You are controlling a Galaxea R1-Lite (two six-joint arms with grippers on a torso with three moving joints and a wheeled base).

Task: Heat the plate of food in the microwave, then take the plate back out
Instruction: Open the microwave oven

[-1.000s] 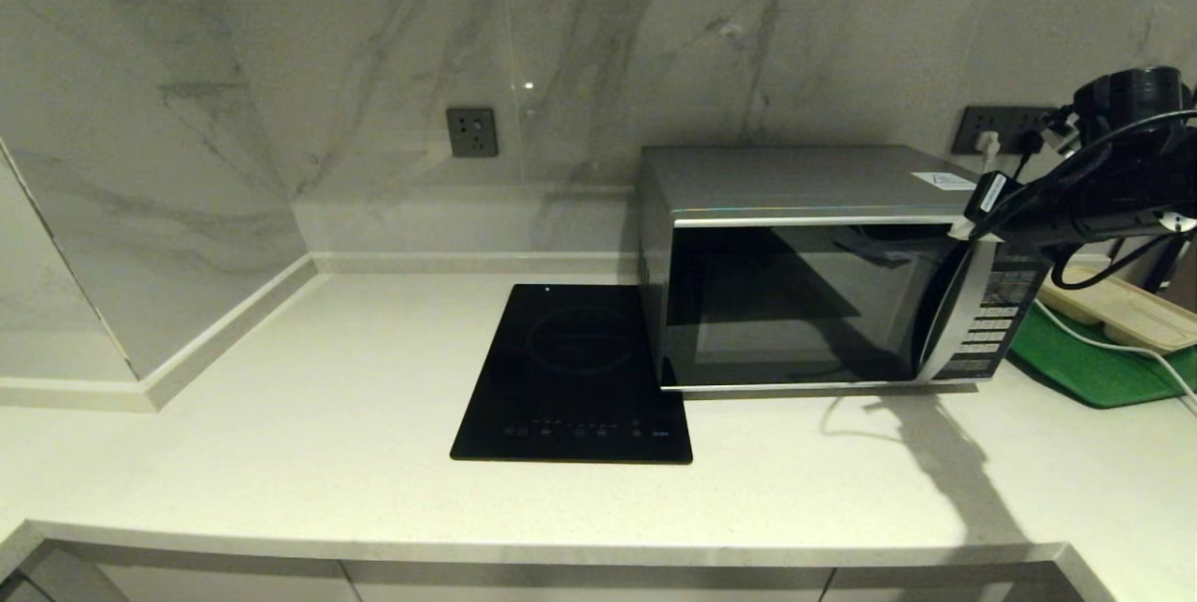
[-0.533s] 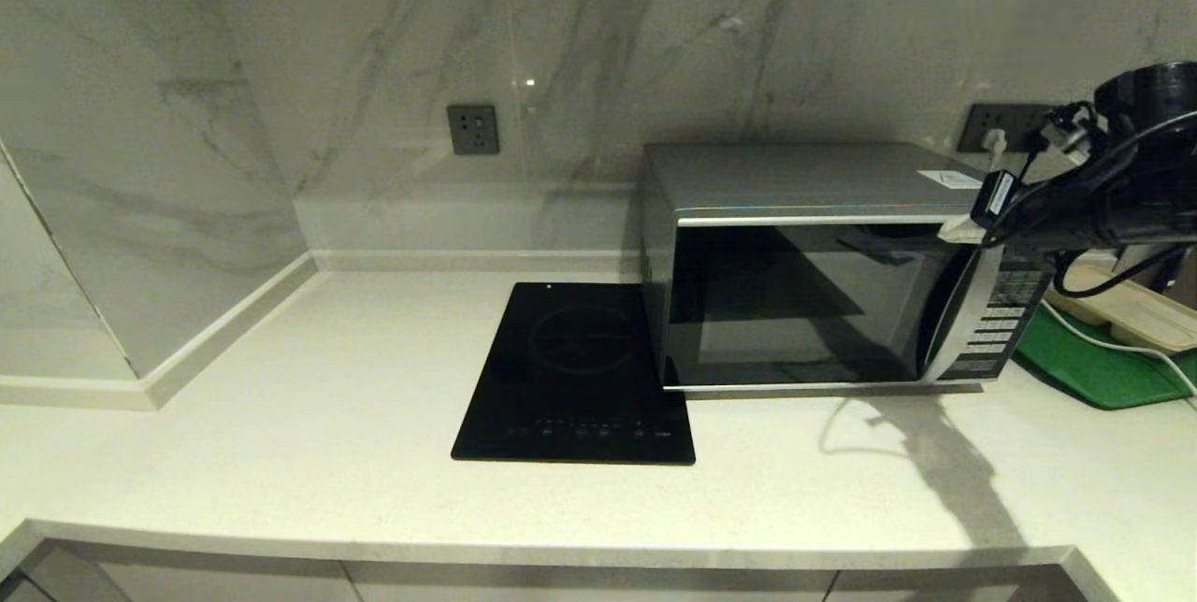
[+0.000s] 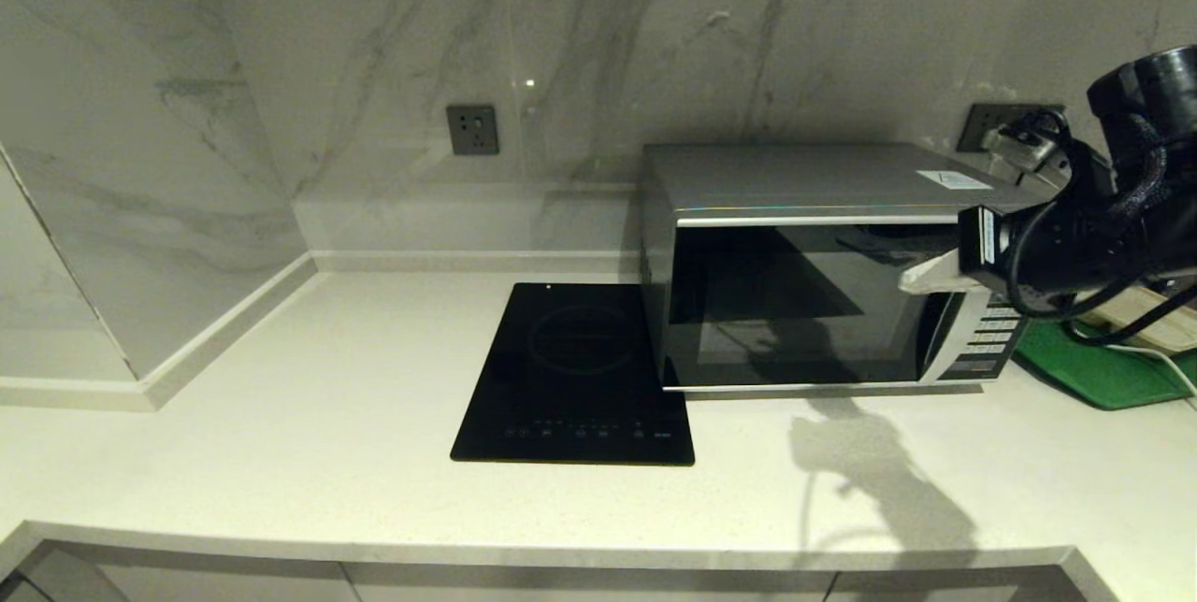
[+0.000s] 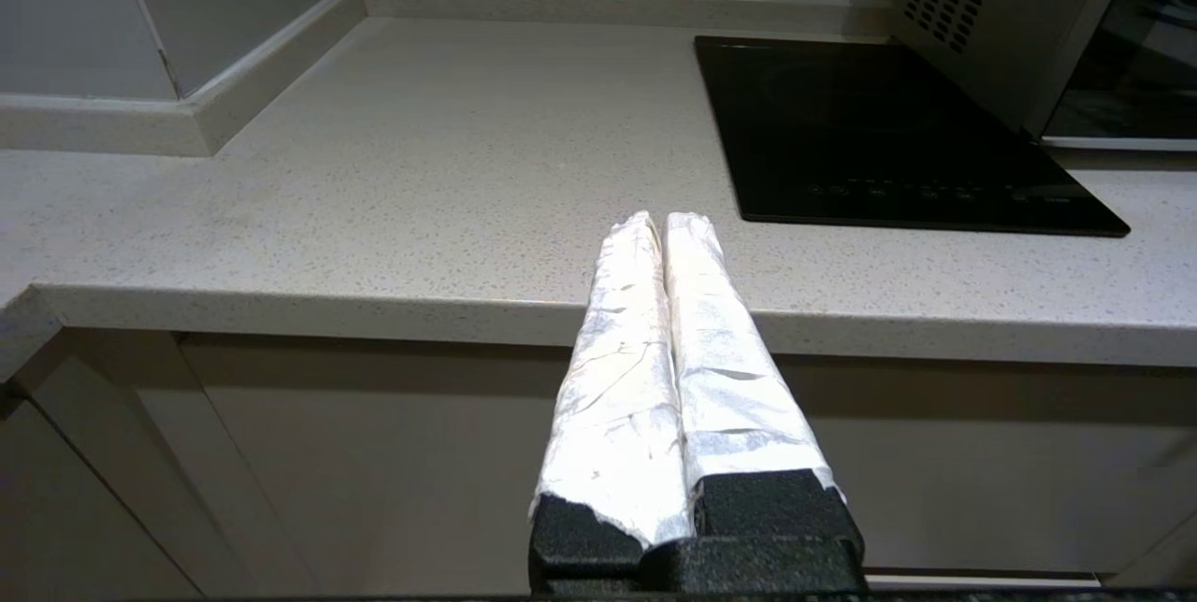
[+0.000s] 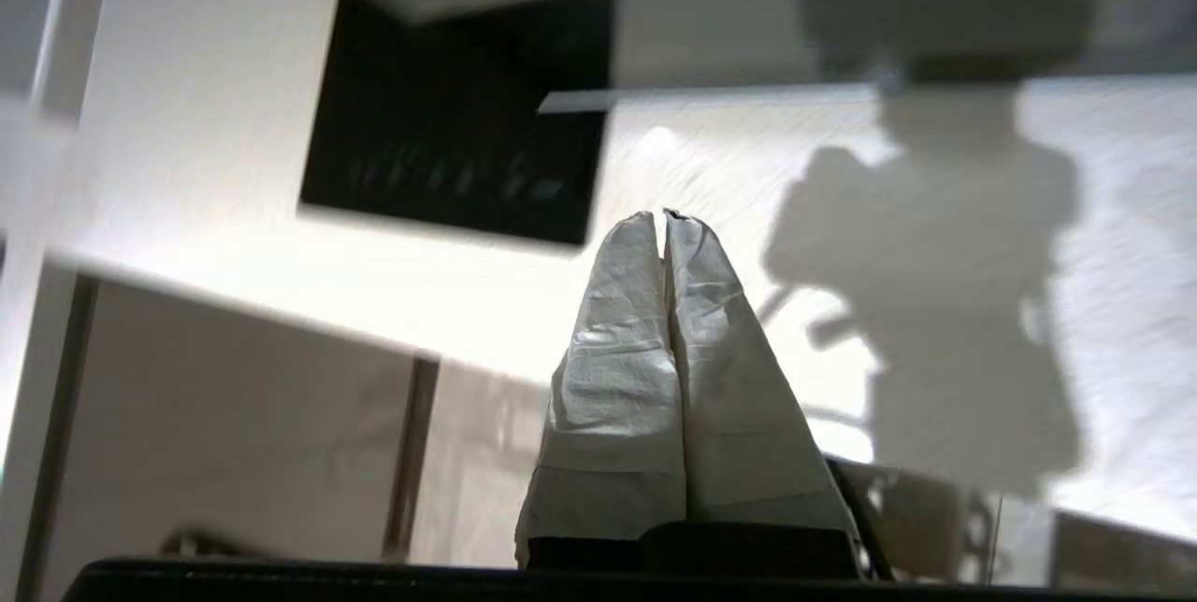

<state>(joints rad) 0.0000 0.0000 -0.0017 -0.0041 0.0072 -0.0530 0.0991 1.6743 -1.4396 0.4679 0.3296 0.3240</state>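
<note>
The microwave [image 3: 804,265] stands on the counter with its dark glass door closed; its vented side [image 4: 973,13] shows in the left wrist view. The plate of food is out of view. My right gripper [image 3: 921,277] hangs in front of the door's right edge, by the curved handle strip and button panel, its tips pointing left. Its taped fingers [image 5: 622,303] are pressed together with nothing between them. My left gripper [image 4: 662,221] is parked low in front of the counter's front edge, also shut and empty.
A flat black induction cooktop [image 3: 575,373] lies just left of the microwave. A green tray [image 3: 1094,368] with a beige compartment tray [image 3: 1146,322] on it sits to the right, behind my right arm. Marble walls with sockets [image 3: 472,131] close off the back and left.
My right arm has swung to the left, from beside the microwave's top right corner to in front of its handle strip. Its shadow on the counter moved left too.
</note>
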